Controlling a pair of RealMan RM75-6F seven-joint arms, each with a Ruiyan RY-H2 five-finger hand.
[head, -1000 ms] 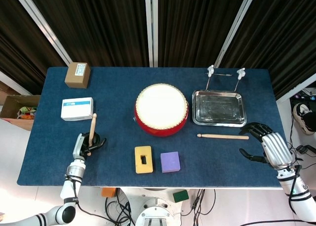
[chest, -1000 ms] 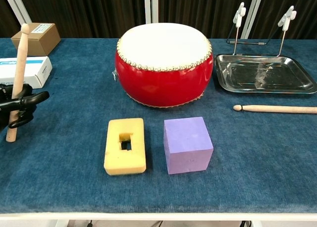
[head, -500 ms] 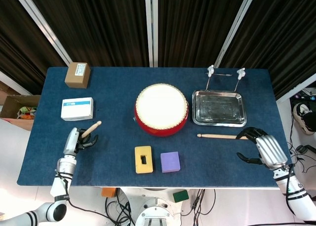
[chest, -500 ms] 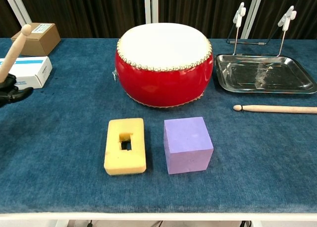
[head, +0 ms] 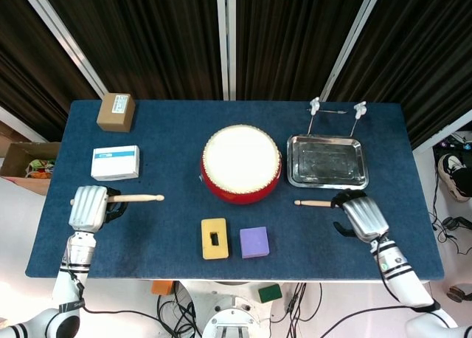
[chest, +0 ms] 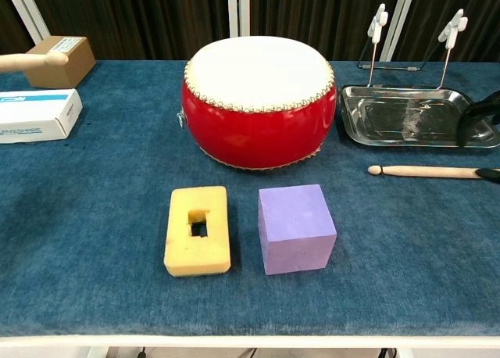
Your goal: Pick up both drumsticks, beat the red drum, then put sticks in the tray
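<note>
The red drum (head: 241, 163) with its white head stands mid-table, also seen in the chest view (chest: 258, 100). To its right lies the steel tray (head: 327, 177) (chest: 367, 135). My left hand (head: 88, 207) grips one drumstick (head: 139, 198) above the table's left side. The stick is held level, its tip pointing right toward the drum, and that tip shows at the chest view's left edge (chest: 35, 60). The second drumstick (head: 313, 203) (chest: 426, 171) lies flat in front of the tray. My right hand (head: 361, 214) arches over its handle end, fingers (chest: 478, 114) apart and not closed on it.
A brown box (head: 116, 111) and a white box (head: 115, 162) sit at the left. A yellow sponge block (head: 214, 238) and a purple cube (head: 254, 242) lie in front of the drum. A wire clip stand (head: 337, 111) stands behind the tray.
My left hand turned palm down and swung its stick from upright to level, tip toward the drum. My right hand moved left over the handle end of the lying stick.
</note>
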